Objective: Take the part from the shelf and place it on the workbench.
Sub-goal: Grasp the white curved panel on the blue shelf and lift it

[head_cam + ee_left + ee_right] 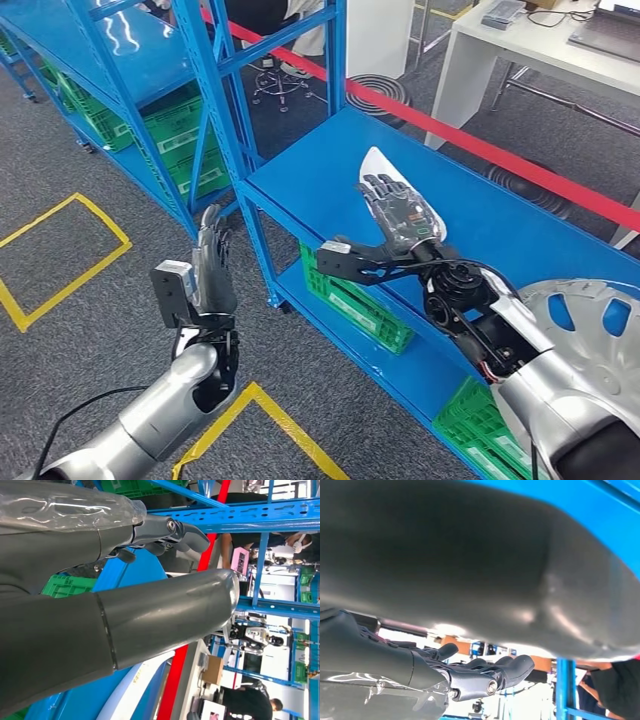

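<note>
1. So, reach step: right hand [400, 212] is hovering over the blue shelf [483, 215], fingers spread, grasping nothing.
2. Left hand [213, 262] is raised w/ fingers apart beside the shelf post, also holding nothing.
3. Part, prob. the silver wheel cover [585, 325], is sitting at the shelf's right end, near the right forearm.
4. Next move, I reckon: both hands need to swing over to the cover's rim & grip it before carrying to the desk.

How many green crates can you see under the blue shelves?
At least 5. One green crate sits under the near shelf, another by the right arm. Three more, one behind the blue post and two further left, sit under the far shelf.
</note>
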You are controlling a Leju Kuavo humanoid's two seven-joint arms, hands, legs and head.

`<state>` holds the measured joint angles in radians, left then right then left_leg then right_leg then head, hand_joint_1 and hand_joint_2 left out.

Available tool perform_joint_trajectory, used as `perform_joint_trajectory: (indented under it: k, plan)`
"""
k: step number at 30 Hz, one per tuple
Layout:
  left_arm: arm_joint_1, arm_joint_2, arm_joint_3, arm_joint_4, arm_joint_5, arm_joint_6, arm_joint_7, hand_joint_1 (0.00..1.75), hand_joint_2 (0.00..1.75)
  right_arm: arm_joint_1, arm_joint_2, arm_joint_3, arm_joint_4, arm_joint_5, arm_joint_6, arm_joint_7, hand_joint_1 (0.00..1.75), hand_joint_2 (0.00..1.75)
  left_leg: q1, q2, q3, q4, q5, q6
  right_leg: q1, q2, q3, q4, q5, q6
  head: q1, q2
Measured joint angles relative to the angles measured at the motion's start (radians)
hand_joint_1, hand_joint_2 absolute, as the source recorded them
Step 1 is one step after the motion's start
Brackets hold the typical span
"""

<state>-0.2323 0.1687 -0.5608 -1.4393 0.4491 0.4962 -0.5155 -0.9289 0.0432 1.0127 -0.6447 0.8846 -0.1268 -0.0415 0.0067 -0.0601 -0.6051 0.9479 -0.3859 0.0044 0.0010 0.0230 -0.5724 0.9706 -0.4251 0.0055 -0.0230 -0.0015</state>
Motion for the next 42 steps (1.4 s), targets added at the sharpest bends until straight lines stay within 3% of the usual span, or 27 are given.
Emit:
perform_joint_trajectory:
  k: [21,23,25,28,29,30,31,33,34,35,37,39,40,42]
  plan:
    - [0.000,0.000,0.001,0.000,-0.008,-0.004,0.000,0.00,0.00,0.000,-0.008,-0.015,0.020,-0.006,0.000,0.002,0.00,0.00,-0.002,0.000,0.000,0.002,-0.002,0.004,-0.002,0.000,0.002,-0.005,0.001,0.003,0.000,0.000]
    - [0.000,0.000,0.002,-0.002,-0.012,-0.004,0.001,0.00,0.00,-0.001,-0.009,-0.016,0.020,-0.007,-0.001,0.002,0.00,0.00,0.000,0.002,0.011,-0.017,0.003,0.013,-0.001,-0.001,0.008,-0.015,0.003,0.010,-0.002,0.000]
    - [0.001,0.000,0.003,-0.004,-0.015,-0.004,0.003,0.00,0.00,-0.004,-0.010,-0.017,0.021,-0.007,-0.001,0.000,0.00,0.00,0.008,0.006,0.037,-0.053,0.013,0.022,0.000,-0.004,-0.005,0.016,-0.018,0.018,0.001,0.000]
    - [0.001,0.000,0.003,-0.005,-0.017,-0.004,0.008,0.00,0.00,-0.005,-0.011,-0.016,0.023,-0.007,-0.001,0.000,0.00,0.00,0.014,0.011,0.054,-0.071,0.017,0.023,-0.013,-0.008,-0.093,0.193,-0.092,0.034,0.007,0.000]
    - [0.002,0.000,0.003,-0.005,-0.017,-0.006,0.010,0.00,0.00,-0.002,-0.012,-0.016,0.025,-0.007,-0.001,0.000,0.00,0.00,0.017,0.012,0.055,-0.069,0.014,0.020,-0.020,-0.009,-0.118,0.234,-0.100,0.041,0.007,0.000]
    - [0.002,0.000,0.003,-0.005,-0.017,-0.007,0.012,0.00,0.00,0.001,-0.013,-0.016,0.028,-0.007,-0.002,0.000,0.00,0.00,0.021,0.011,0.055,-0.065,0.010,0.014,-0.027,-0.010,-0.126,0.241,-0.090,0.050,0.007,0.000]
    - [0.003,0.000,0.003,-0.005,-0.017,-0.008,0.012,0.00,0.00,0.003,-0.014,-0.016,0.030,-0.007,-0.002,-0.001,0.00,0.00,0.026,0.010,0.054,-0.057,0.004,0.007,-0.035,-0.010,-0.115,0.209,-0.062,0.060,0.007,0.000]
    - [0.002,0.001,0.003,-0.005,-0.017,-0.009,0.014,0.00,0.00,0.003,-0.015,-0.016,0.036,-0.007,-0.004,-0.003,0.00,0.00,0.037,0.007,0.048,-0.029,-0.015,-0.013,-0.050,-0.006,-0.059,0.090,-0.003,0.081,0.009,0.000]
    - [0.002,0.001,0.003,-0.005,-0.017,-0.007,0.014,0.00,0.00,0.002,-0.015,-0.016,0.038,-0.007,-0.005,-0.006,0.00,0.00,0.039,0.005,0.042,-0.012,-0.025,-0.024,-0.053,0.000,-0.035,0.045,0.010,0.081,0.010,0.000]
    - [0.002,0.001,0.003,-0.006,-0.017,-0.004,0.015,0.00,0.00,0.002,-0.015,-0.016,0.040,-0.006,-0.006,-0.008,0.00,0.00,0.041,0.004,0.036,0.001,-0.032,-0.034,-0.051,0.005,-0.023,0.024,0.010,0.076,0.009,0.000]
    - [0.003,0.001,0.003,-0.008,-0.017,0.004,0.015,0.00,0.00,0.003,-0.015,-0.016,0.043,-0.006,-0.007,-0.011,0.00,0.00,0.044,0.002,0.028,0.009,-0.034,-0.048,-0.043,0.010,-0.023,0.029,0.000,0.050,0.006,0.000]
    - [0.006,0.001,0.003,-0.009,-0.017,0.009,0.016,0.00,0.00,0.001,-0.015,-0.017,0.045,-0.005,-0.008,-0.013,0.00,0.00,0.048,0.010,0.023,0.016,-0.040,-0.056,-0.041,0.006,-0.023,0.031,0.000,0.032,0.001,0.000]
    - [0.006,0.002,0.003,-0.010,-0.017,0.010,0.016,0.00,0.00,-0.002,-0.015,-0.017,0.045,-0.005,-0.008,-0.014,0.00,0.00,0.047,0.021,0.010,0.046,-0.054,-0.056,-0.041,0.003,-0.021,0.029,-0.001,0.025,-0.003,0.000]
    - [0.006,0.002,0.003,-0.013,-0.018,0.011,0.015,0.00,0.00,-0.003,-0.015,-0.018,0.045,-0.005,-0.008,-0.014,0.00,0.00,0.041,0.043,-0.055,0.168,-0.101,-0.052,-0.037,-0.004,-0.015,0.028,-0.004,0.014,-0.012,0.000]
